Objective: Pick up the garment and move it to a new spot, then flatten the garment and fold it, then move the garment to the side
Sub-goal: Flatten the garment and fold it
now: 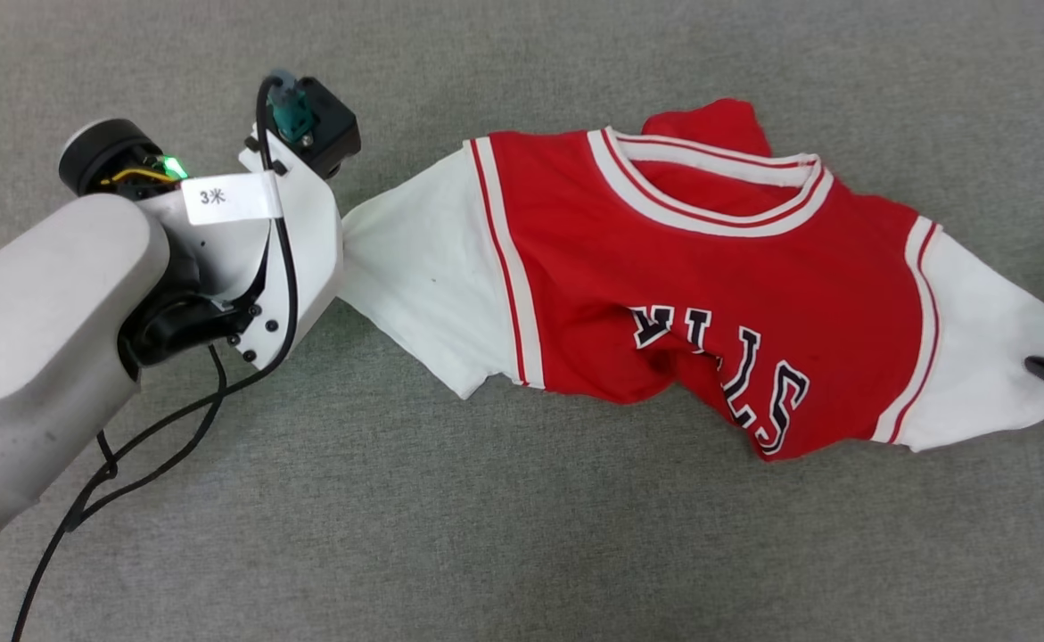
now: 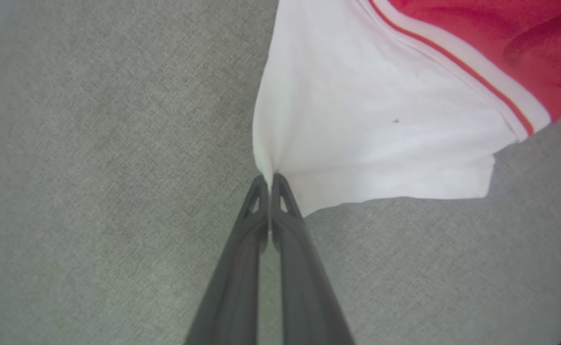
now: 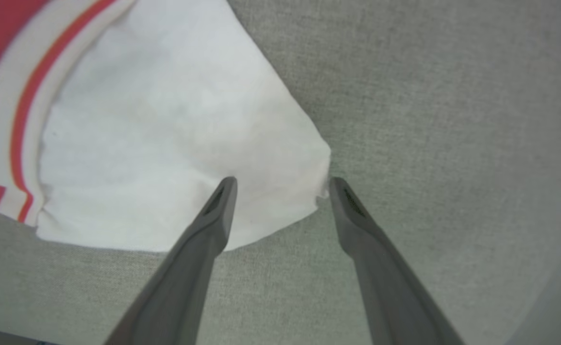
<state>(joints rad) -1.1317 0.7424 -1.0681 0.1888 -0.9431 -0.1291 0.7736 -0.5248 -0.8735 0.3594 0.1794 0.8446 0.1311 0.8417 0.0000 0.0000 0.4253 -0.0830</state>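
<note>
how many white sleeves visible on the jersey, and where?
2. The left sleeve is at the garment's left end, pinched in the shut left tool. The right sleeve is at its right end, corner between the open right tool's fingers.

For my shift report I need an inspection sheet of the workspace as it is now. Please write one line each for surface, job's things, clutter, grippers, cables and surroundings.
Surface: grey woven surface, no stains seen.
Job's things: garment, a red jersey with white sleeves, spread sideways but rumpled; the lettering is partly folded under.
Clutter: nothing seen.
Grippers: left gripper shut on the tip of one white sleeve, cloth drawn taut; right gripper open, fingers either side of the other sleeve's corner.
Cables: black cable runs from the left wrist and hangs loose below the forearm.
Surroundings: nothing seen.
</note>
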